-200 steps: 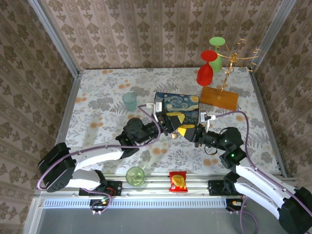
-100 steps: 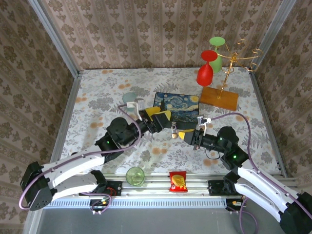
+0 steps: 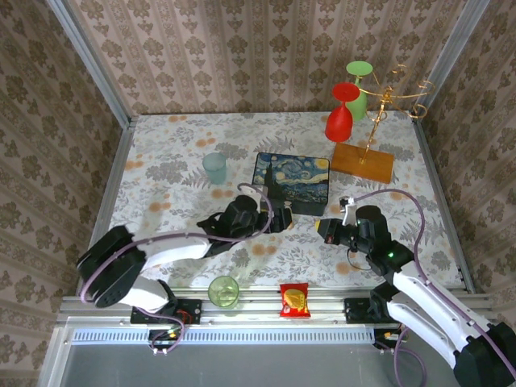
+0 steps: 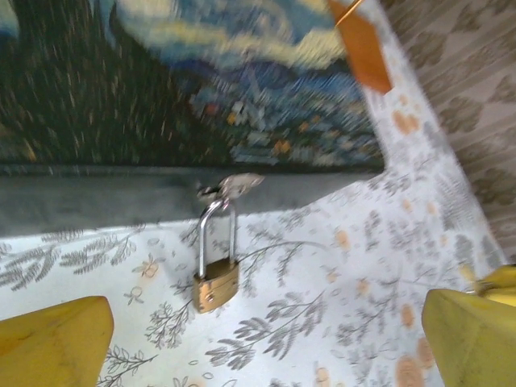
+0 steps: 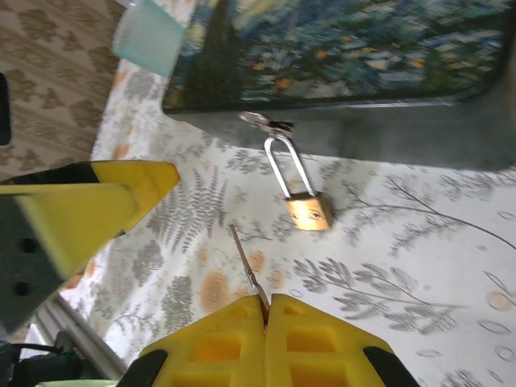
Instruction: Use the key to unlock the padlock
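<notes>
The tiny brass padlock [image 4: 215,284] hangs by its thin silvery shackle from the metal hasp [image 4: 230,187] on the front of the Starry Night box [image 3: 292,177]. The shackle looks closed. My left gripper [image 4: 266,339] is open, its yellow fingers [image 4: 50,340] spread wide on either side just short of the padlock, touching nothing. My right gripper [image 5: 266,300] is shut on the slim key [image 5: 246,262], whose blade points toward the padlock [image 5: 310,211] and stops a short gap away. From above, the left gripper [image 3: 278,218] and right gripper [image 3: 325,230] face each other before the box.
A teal cup [image 3: 214,168] stands left of the box. A wooden-based rack [image 3: 363,163] with a red glass [image 3: 341,113] and a green one is at the back right. A green cup [image 3: 223,290] and a red-yellow snack packet [image 3: 294,300] lie at the near edge.
The left gripper has dropped low in front of the box and stands open around the hanging padlock. The right gripper, still holding the key, has drawn back to the right.
</notes>
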### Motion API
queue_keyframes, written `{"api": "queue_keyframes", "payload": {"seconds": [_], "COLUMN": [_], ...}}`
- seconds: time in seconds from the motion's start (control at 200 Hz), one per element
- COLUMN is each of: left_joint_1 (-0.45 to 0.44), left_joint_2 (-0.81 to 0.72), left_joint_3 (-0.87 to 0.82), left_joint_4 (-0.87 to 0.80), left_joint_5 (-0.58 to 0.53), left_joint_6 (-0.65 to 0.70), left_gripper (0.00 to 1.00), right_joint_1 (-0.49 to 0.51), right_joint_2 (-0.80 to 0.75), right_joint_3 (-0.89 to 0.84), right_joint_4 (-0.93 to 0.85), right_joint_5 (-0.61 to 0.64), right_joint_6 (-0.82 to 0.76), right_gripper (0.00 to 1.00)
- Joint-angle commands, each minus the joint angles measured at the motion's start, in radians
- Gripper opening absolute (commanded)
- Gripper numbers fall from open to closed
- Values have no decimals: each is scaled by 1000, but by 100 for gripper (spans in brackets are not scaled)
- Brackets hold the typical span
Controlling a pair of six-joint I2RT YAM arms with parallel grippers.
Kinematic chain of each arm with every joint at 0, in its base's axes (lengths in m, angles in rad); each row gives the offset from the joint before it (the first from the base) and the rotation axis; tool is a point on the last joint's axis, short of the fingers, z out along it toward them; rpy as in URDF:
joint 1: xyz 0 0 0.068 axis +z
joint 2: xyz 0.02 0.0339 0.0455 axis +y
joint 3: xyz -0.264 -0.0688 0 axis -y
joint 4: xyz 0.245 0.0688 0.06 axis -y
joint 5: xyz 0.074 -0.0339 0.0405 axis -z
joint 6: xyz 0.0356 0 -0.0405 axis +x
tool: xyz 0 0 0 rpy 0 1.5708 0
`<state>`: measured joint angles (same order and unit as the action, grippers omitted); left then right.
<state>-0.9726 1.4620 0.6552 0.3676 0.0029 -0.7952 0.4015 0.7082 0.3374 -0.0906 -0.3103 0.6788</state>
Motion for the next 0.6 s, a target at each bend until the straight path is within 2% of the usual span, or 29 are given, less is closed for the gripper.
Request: {"api": "queue_keyframes", "payload": {"seconds": [0.0,0.155,0.27,0.34,0.595], "left_joint_1": [6,10,15,26,37], "left_joint_2": [88,194,250,282,341], "left_joint_3": [33,75,106,91,92], "left_joint_4": [111,177,161,214,289], "left_joint_5": [52,78,80,82,128], "left_joint_6": [-9,23,19,-17,-17], "left_gripper": [93,86,85,84,72], "right_joint_1": [-8,-9,-12,-11,-13], "right_joint_2": [-36,-75,-99,-105,-106], "right_joint_3": [-3,-33,-48,-56,-69], "right_joint_4": [-67,-73,-81,-74,-49], "right_joint_5": [57,61,61,60,51], "right_joint_6": [-19,-13,-12,-8,-2], "right_gripper": [0,0,0,0,0]}}
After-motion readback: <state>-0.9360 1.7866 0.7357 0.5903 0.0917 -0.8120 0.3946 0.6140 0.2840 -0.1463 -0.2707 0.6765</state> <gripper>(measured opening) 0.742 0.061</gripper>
